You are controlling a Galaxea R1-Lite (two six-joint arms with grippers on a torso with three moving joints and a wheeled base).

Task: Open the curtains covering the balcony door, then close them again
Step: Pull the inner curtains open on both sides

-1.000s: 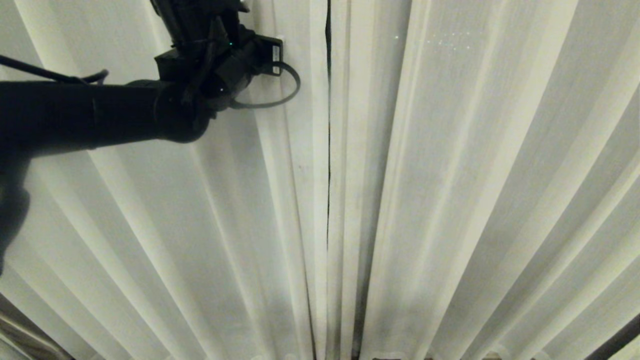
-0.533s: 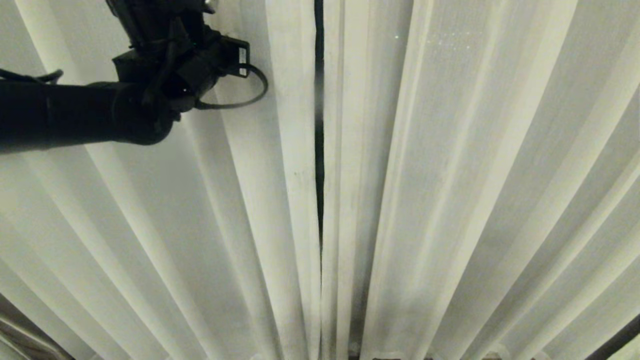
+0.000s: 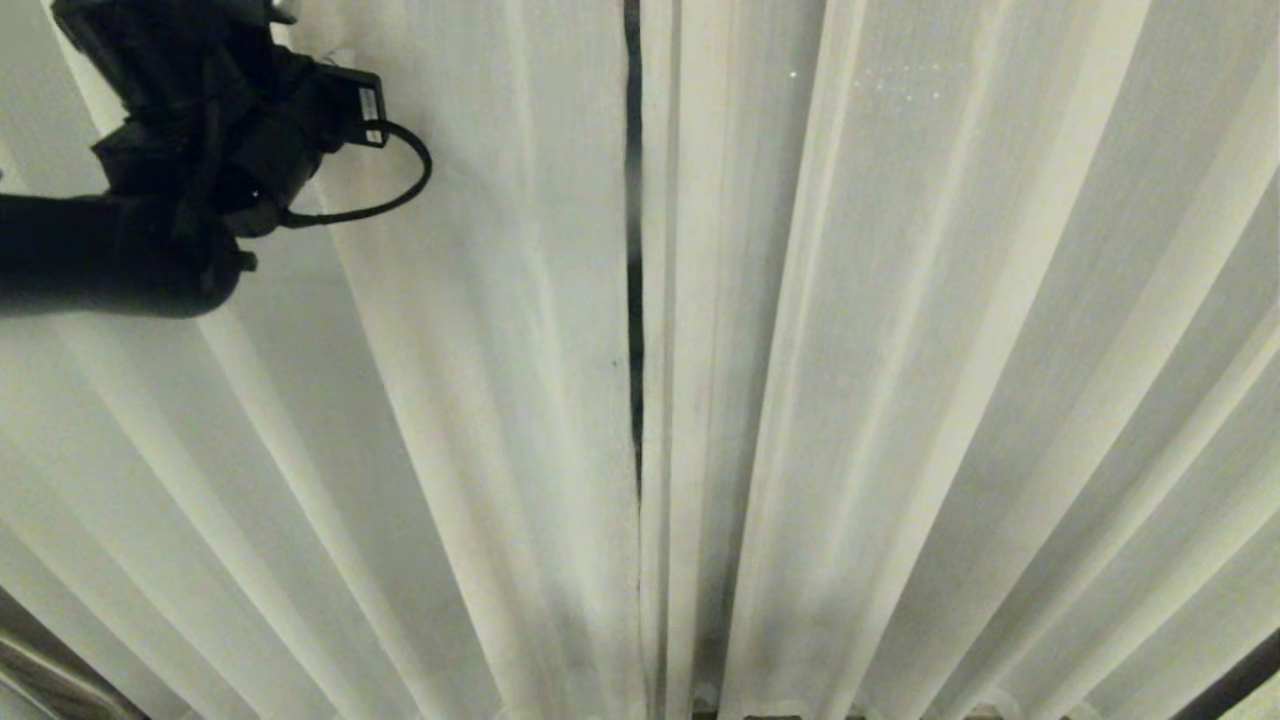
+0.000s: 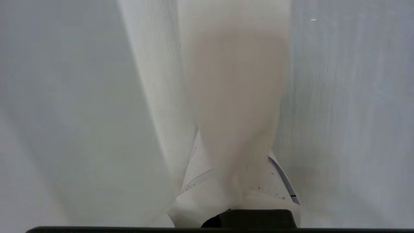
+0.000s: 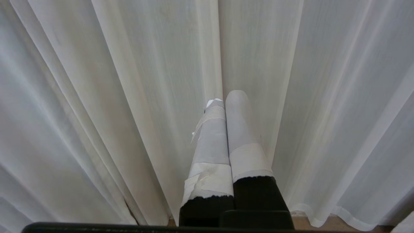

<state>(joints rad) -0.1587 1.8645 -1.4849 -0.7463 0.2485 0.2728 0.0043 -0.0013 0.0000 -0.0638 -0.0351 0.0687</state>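
Observation:
Two cream pleated curtains fill the head view: a left panel [image 3: 480,350] and a right panel [image 3: 900,350]. They meet at a thin dark slit [image 3: 631,250], and the balcony door behind them is hidden. My left arm [image 3: 110,260] reaches in at the upper left. In the left wrist view my left gripper [image 4: 236,155] is shut on a fold of the left curtain [image 4: 236,81], which runs up from between its white-taped fingers [image 4: 197,168]. My right gripper [image 5: 225,98] is shut on nothing and points at the curtains' lower part [image 5: 145,97].
A strip of wooden floor [image 5: 323,223] shows under the curtain hem in the right wrist view. A dark diagonal bar [image 3: 1240,670] crosses the lower right corner of the head view. A cable loop [image 3: 400,190] hangs off the left wrist.
My left arm has moved left across the head view, drawing the left panel's folds with it. The slit has shifted a little left and looks slightly wider near the top.

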